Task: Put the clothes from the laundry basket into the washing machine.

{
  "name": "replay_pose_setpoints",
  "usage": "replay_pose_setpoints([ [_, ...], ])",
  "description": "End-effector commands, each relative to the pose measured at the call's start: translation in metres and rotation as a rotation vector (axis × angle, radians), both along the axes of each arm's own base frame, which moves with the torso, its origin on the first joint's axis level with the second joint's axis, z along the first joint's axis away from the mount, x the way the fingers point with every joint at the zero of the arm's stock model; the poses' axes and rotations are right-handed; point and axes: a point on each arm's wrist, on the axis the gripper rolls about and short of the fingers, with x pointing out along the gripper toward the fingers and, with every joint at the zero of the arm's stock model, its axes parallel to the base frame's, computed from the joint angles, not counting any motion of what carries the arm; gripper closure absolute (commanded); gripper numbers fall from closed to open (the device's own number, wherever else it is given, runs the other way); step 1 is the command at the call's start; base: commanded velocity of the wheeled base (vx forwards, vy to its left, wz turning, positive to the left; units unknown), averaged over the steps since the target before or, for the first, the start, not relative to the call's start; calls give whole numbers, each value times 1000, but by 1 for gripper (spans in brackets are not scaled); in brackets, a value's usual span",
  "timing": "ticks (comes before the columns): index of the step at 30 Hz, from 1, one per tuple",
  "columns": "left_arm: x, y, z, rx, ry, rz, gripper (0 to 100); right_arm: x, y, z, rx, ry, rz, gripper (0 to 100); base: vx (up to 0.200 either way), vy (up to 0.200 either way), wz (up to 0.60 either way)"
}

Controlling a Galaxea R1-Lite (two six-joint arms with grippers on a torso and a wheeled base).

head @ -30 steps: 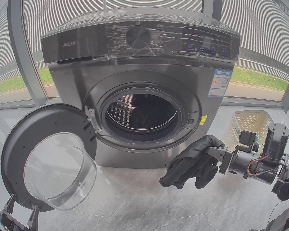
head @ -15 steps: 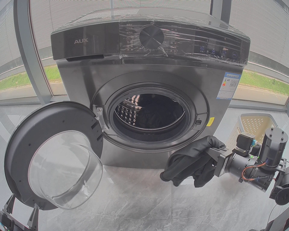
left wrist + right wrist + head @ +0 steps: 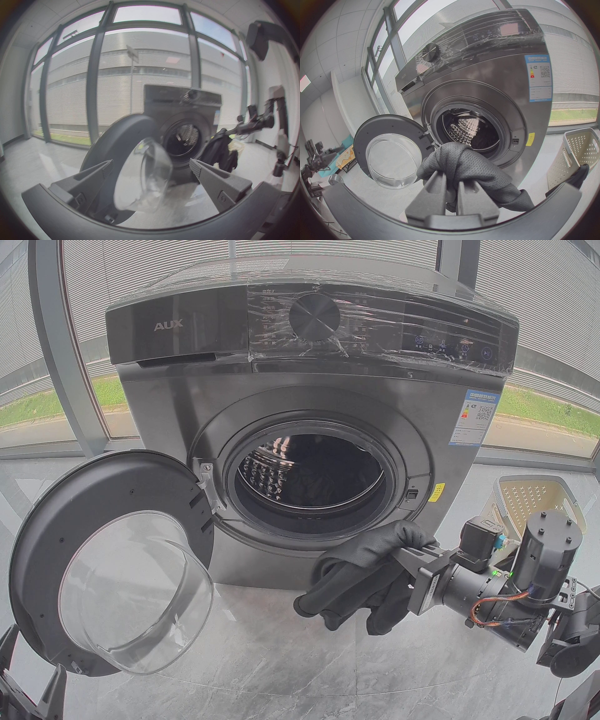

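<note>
Clothes (image 3: pixel 325 480) in drum (image 3: pixel 259 474), right end effector (image 3: pixel 452 182) clamping black garment (image 3: pixel 353 571), left end effector (image 3: pixel 150 162) apart

Matt cloth against satin metal
Between matt grey plastic fingers (image 3: pixel 429 195), the garment (image 3: pixel 468 165) is matt, pin-holed knit cloth; beyond the fingertips, the washing machine (image 3: pixel 350 396) is satin grey metal, its drum (image 3: pixel 262 474) shiny perforated steel, its door bowl (image 3: pixel 137 596) clear glass.

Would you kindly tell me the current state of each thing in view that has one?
washing machine door: swung fully open.
drum: uncovered, something dark inside.
black garment: hanging clear of the floor, not yet in the drum.
right gripper: shut on the black garment.
left gripper: open, empty.
laundry basket: upright on the floor beside the machine; contents cannot be told.
</note>
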Motion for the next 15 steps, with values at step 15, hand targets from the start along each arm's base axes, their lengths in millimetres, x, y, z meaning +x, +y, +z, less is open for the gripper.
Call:
replay_pose_setpoints([
  [15, 125, -37, 26, 92, 487, -653, 0, 27, 51, 9, 79, -29, 97, 100, 0, 0, 0],
])
